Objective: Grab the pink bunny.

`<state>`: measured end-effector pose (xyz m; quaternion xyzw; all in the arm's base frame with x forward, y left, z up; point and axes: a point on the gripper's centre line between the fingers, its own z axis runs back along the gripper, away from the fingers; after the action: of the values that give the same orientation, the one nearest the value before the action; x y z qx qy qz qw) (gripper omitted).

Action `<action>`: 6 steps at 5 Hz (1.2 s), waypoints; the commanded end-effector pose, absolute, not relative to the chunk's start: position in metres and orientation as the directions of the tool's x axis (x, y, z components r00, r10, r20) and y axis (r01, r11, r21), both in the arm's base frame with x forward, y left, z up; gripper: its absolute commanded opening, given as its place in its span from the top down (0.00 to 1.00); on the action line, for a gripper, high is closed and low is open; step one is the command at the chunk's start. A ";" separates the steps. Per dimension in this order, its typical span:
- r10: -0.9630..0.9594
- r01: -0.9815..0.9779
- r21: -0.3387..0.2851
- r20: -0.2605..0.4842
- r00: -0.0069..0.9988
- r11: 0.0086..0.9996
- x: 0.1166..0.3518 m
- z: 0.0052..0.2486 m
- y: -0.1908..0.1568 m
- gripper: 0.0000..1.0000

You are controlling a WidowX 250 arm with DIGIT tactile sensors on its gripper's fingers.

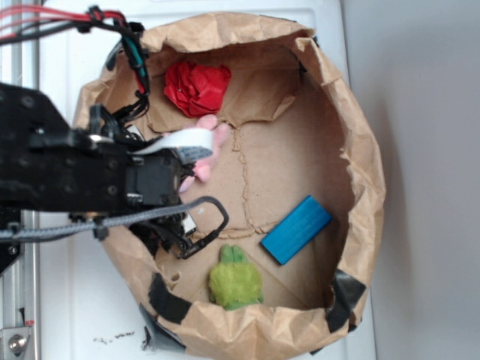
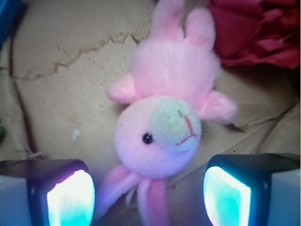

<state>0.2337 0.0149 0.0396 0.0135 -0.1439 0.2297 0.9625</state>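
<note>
Exterior: gripper [image 1: 196, 174] over bunny [image 1: 217, 142], which is mostly hidden, just below the red wad [image 1: 196, 86] in the paper bin [image 1: 360, 150]. No readable writing.
Wrist: jaws wide open, empty; bunny [image 2: 164, 113] lies between the fingertips [image 2: 70, 197], ears toward the bottom of the frame.

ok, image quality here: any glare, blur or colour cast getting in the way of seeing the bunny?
Wrist view: the small light pink plush bunny is soft-focused but readable; the two fingers glow blown-out cyan-white, with a purple fringe. Exterior view: mildly blurry and flatly lit, the black arm hides most of the bunny, the white surround is washed out.
</note>
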 end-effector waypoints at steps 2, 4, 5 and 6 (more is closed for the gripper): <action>0.416 -0.430 -0.006 0.268 0.869 0.903 0.262 0.025 -0.009 0.00; 0.436 -0.458 0.029 0.257 0.862 0.889 0.326 0.024 0.020 0.00; 0.434 -0.458 0.031 0.269 0.860 0.889 0.365 0.020 0.038 1.00; 0.426 -0.454 0.037 0.287 0.858 0.890 0.379 0.020 0.047 1.00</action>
<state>0.3695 0.0310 0.0275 0.0496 -0.1246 0.2165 0.9670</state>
